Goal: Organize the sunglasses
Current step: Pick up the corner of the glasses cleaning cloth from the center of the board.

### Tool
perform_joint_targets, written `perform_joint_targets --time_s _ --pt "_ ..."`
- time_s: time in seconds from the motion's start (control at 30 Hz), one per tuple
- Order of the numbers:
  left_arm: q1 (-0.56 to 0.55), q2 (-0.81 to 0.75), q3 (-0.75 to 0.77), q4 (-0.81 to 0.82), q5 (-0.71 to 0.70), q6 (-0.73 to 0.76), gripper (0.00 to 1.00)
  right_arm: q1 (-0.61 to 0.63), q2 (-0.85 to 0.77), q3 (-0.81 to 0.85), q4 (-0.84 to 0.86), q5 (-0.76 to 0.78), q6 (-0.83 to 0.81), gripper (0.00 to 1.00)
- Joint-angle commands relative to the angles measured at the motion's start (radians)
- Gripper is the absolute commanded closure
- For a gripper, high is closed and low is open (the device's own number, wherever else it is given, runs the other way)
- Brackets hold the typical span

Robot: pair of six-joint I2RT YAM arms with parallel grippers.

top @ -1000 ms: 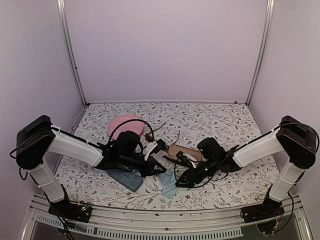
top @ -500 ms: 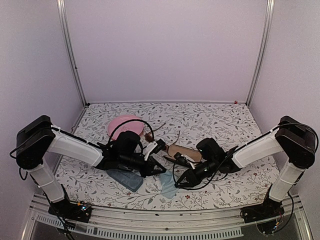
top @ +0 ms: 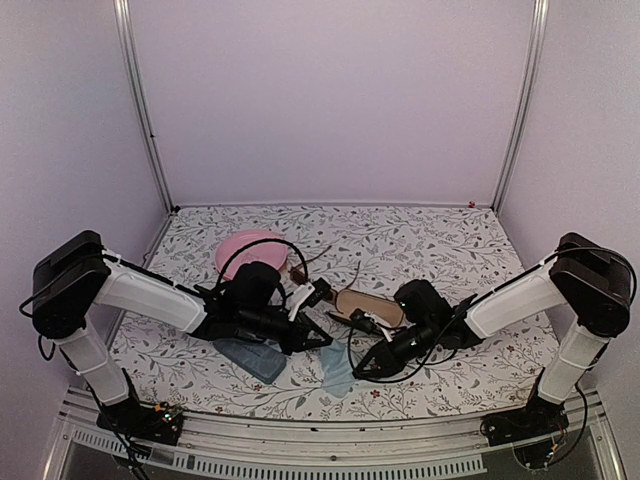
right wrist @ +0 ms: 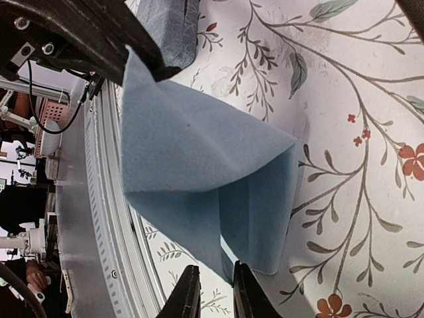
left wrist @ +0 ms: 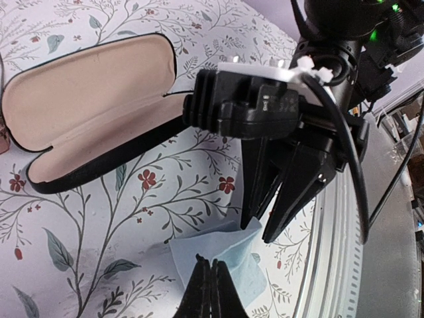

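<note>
1. Nearest the front edge, a folded piece of pale blue cloth [right wrist: 199,165] lies on the floral-printed surface [top: 430,240]. My right end effector [right wrist: 213,291] sits low at the cloth's near edge, its jaws narrowed to a slim gap. I cannot tell whether they have pinched the fabric.
2. Just to the left of the cloth, a grey-blue rectangular case [top: 250,356] lies flat on the surface. Nothing is touching it.
3. My left end effector [left wrist: 211,291] hangs over the cloth, close to the right one. It is clenched tight and holds a corner of the cloth.
4. Beyond both, a black oblong hard case [top: 372,303] lies open. Its tan lining is bare, with no glasses inside.
5. Farther back, the reddish-brown sunglasses [top: 299,271] lie loose on the surface with their thin arms splayed. They sit between the open hard case and a round pink dish [top: 245,248]. I cannot make out the second, pale-framed pair.
6. My judgement is that the task is at an early stage. No pair is in a case, and the work at the cloth looks preparatory. Each pair still has to be folded, placed in a case, and the case shut.
</note>
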Motion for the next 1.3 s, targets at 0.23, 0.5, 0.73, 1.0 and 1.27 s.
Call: perform_joint_targets --time_s 0.23,0.5,0.73,1.0,1.27 --pt "0.01 -0.013 -0.001 -0.003 -0.006 -0.001 1.0 0.004 0.024 -0.01 0.052 -0.027 0.005 0.85" --pt "0.011 -0.013 -0.001 -0.004 -0.004 0.0 1.0 0.003 0.033 -0.012 0.068 -0.032 0.015 0.89" --pt "0.011 -0.02 -0.005 -0.006 -0.007 0.0 1.0 0.004 0.0 -0.021 0.067 -0.03 0.016 1.0" --pt "0.01 -0.072 -0.003 -0.031 -0.004 0.003 1.0 0.003 -0.103 0.026 -0.14 0.033 -0.046 1.0" --pt "-0.011 -0.169 0.015 -0.12 -0.014 0.033 1.0 0.0 -0.204 0.176 -0.494 0.149 -0.151 1.0"
